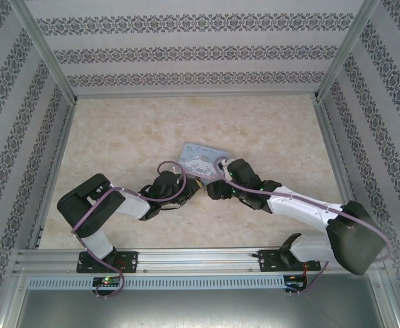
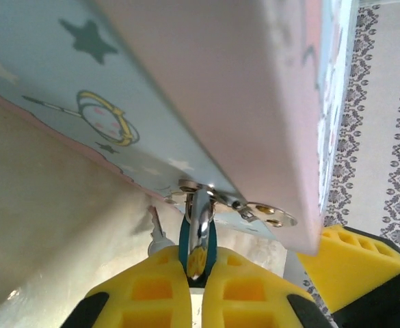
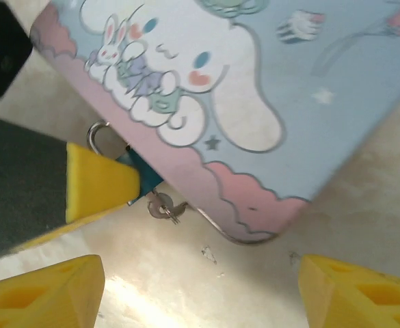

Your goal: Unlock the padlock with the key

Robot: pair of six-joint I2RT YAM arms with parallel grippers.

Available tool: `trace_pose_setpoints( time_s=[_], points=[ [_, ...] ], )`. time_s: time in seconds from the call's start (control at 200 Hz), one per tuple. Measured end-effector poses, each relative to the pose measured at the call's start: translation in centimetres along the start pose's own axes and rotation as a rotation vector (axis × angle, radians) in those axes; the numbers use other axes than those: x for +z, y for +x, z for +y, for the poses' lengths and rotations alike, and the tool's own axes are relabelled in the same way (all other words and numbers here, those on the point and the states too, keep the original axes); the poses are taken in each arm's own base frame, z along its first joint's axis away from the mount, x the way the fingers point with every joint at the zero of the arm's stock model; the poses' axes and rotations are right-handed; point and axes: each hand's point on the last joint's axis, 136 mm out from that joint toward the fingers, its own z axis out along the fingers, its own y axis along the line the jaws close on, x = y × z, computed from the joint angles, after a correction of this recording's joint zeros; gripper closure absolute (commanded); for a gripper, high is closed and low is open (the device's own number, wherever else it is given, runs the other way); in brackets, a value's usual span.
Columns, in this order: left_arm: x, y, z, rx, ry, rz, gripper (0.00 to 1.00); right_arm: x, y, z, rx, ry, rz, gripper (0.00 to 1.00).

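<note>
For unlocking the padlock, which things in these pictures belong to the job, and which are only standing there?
Job: padlock, gripped by the left gripper; small metal piece beside it, probably the key; open right gripper.
Only there: cartoon tin, whose hasp carries the padlock; table.

Table top (image 1: 268,123): beige, marbled, spreading under and all round the left gripper (image 1: 189,184) and the right gripper (image 1: 212,186). Walls (image 1: 186,48): three, standing beyond, left and right of the grippers, papered white with bands of grey damask pattern. Aluminium posts (image 1: 46,51) rise at the two far corners. An aluminium rail (image 1: 200,258) runs along the near edge, behind both grippers. Light: one bright glare patch (image 3: 137,294) on the table top close under the right gripper.
</note>
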Motion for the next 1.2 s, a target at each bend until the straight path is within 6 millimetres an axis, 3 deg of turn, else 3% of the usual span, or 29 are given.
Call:
trace_pose_setpoints(
  time_s=[0.205,0.435,0.714,0.904,1.084,1.199],
  points=[
    [-0.1,0.0,0.8,0.036,-0.036,-0.001,0.71,0.2,0.6,1.6,0.183,-0.111,0.027,0.23],
    [-0.4,0.0,1.2,0.052,-0.061,-0.008,0.57,1.8,1.1,2.6,0.317,-0.177,0.069,0.23],
    [-3.4,-1.0,0.3,0.075,-0.067,-0.083,0.19,2.9,0.9,2.5,0.379,-0.185,0.079,0.23],
    [-6.1,-2.1,-2.3,0.118,-0.042,-0.156,0.05,3.8,-1.9,1.2,0.419,-0.167,0.043,0.24],
    [-7.3,-3.1,-2.6,0.150,-0.086,-0.189,0.02,4.3,-6.3,-0.1,0.447,-0.175,-0.023,0.28],
    [-7.5,-3.7,-2.3,0.159,-0.124,-0.195,0.01,4.1,-7.0,-0.1,0.431,-0.195,-0.034,0.34]
  ],
)
